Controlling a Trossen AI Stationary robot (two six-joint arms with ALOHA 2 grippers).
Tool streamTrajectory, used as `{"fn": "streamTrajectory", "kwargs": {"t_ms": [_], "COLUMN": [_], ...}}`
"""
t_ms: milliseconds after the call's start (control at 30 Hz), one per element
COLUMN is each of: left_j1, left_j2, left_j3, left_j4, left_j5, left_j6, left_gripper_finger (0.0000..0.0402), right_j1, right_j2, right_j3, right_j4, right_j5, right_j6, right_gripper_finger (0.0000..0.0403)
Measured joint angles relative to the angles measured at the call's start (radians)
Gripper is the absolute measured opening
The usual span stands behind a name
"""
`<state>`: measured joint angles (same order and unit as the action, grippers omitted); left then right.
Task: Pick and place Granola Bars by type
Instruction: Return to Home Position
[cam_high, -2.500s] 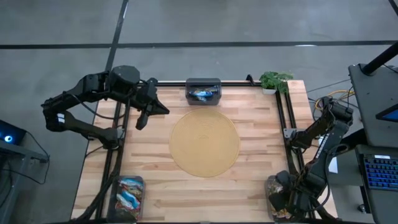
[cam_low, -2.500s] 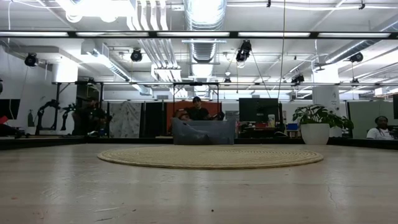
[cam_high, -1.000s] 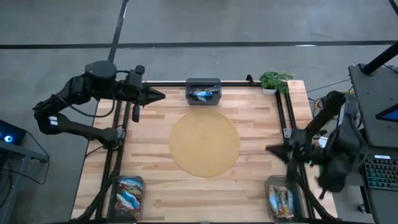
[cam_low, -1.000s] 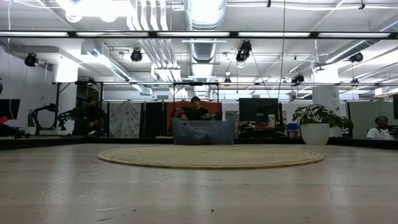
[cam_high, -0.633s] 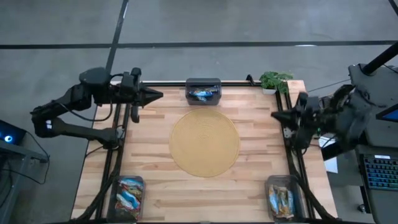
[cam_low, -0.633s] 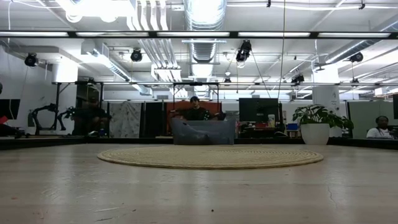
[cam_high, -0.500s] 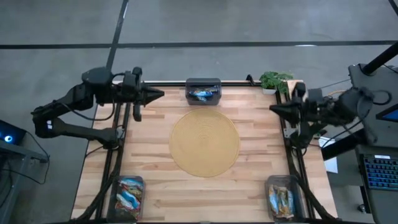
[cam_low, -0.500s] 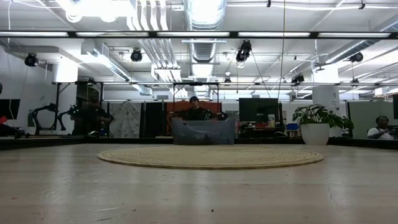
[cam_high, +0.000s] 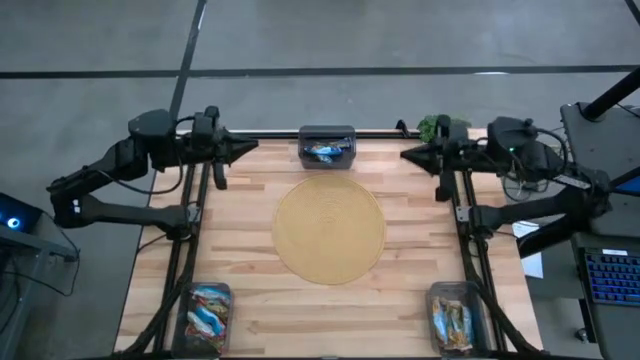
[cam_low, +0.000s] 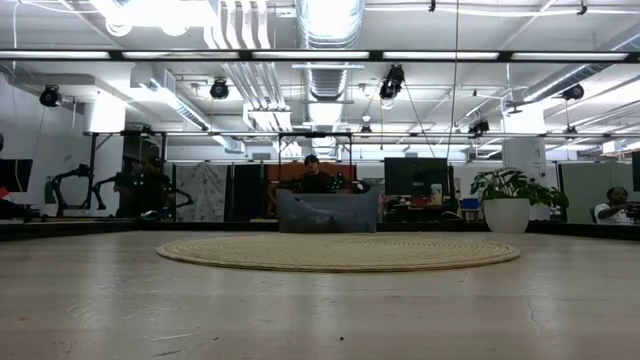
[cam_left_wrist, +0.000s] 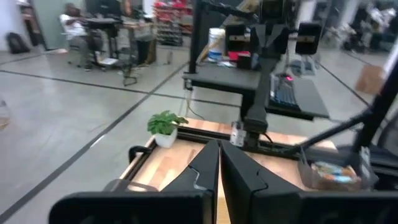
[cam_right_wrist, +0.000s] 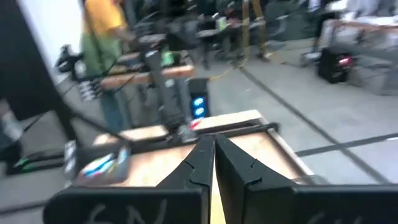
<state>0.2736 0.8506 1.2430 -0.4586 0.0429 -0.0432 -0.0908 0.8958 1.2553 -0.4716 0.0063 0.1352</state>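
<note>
Swinging up from the near-right corner, the right arm now reaches level over the far right part of the wooden tabletop (cam_high: 250, 270). Its right tool (cam_high: 408, 156) points inward toward the left tool (cam_high: 243, 149), which hangs over the far left part. Both tools are empty, their fingers pressed together. Between the two tips, against the far edge, stands a dark translucent rectangular bin (cam_high: 327, 131) holding shiny blue foil-wrapped granola bars (cam_high: 326, 152). Well apart from the left tool, at the near-left corner, a second translucent grey bin (cam_high: 186, 310) holds red and blue-white wrapped bars (cam_high: 207, 312). Its twin (cam_high: 455, 286) at the near-right corner, well apart from the right tool, holds orange-brown wrapped bars (cam_high: 454, 320). A round woven straw mat (cam_high: 329, 229) lies between the three bins.
</note>
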Motion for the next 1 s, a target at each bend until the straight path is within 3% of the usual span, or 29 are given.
{"fn": "streamTrajectory", "kwargs": {"t_ms": [267, 500, 767, 1000], "left_j1": [-0.001, -0.004, -0.070, -0.083], "left_j2": [-0.163, -0.194, -0.199, -0.271], "left_j3": [-0.227, -0.373, -0.578, -0.650], "left_j4": [0.198, 0.253, 0.529, 0.462], "left_j5": [-0.062, -0.091, -0.205, -0.222], "left_j6": [-0.060, -0.120, -0.128, -0.107], "left_gripper_finger": [0.0000, 0.0000, 0.0000, 0.0000], "right_j1": [-0.054, -0.053, -0.073, -0.081], "right_j2": [-0.158, -0.192, -0.180, -0.181], "right_j3": [-0.275, -0.484, -0.541, -0.567], "right_j4": [0.262, 0.418, 0.456, 0.456], "right_j5": [-0.007, 0.011, 0.064, 0.060], "right_j6": [-0.033, -0.021, -0.007, -0.007], "right_gripper_finger": [0.0008, 0.0008, 0.0008, 0.0008]}}
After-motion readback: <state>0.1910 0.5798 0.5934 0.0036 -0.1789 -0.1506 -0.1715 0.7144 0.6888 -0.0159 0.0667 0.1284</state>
